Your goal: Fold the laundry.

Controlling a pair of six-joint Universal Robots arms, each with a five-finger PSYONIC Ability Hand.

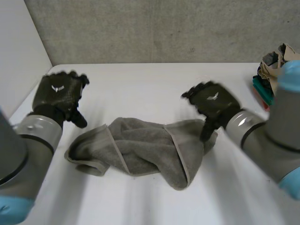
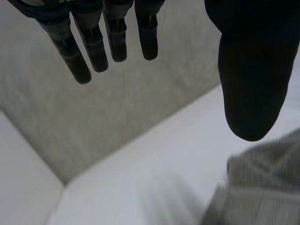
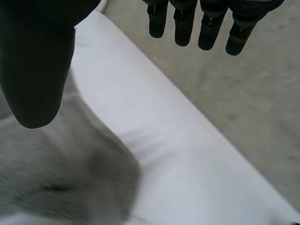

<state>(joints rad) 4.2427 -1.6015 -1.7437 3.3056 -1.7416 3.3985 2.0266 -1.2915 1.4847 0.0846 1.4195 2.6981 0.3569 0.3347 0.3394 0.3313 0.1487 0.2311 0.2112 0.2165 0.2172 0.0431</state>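
Head view, one crumpled grey towel (image 1: 140, 150), left hand (image 1: 58, 93) and right hand (image 1: 213, 101) both spread, one clothes pile (image 1: 266, 75) aside.

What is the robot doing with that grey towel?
It is meant to fold laundry. A grey towel lies crumpled on the white table, not folded yet. The left hand is open beside one end, holding nothing. The right hand is open at the other end, gripping nothing. More clothes are piled at the table's edge by the right arm.
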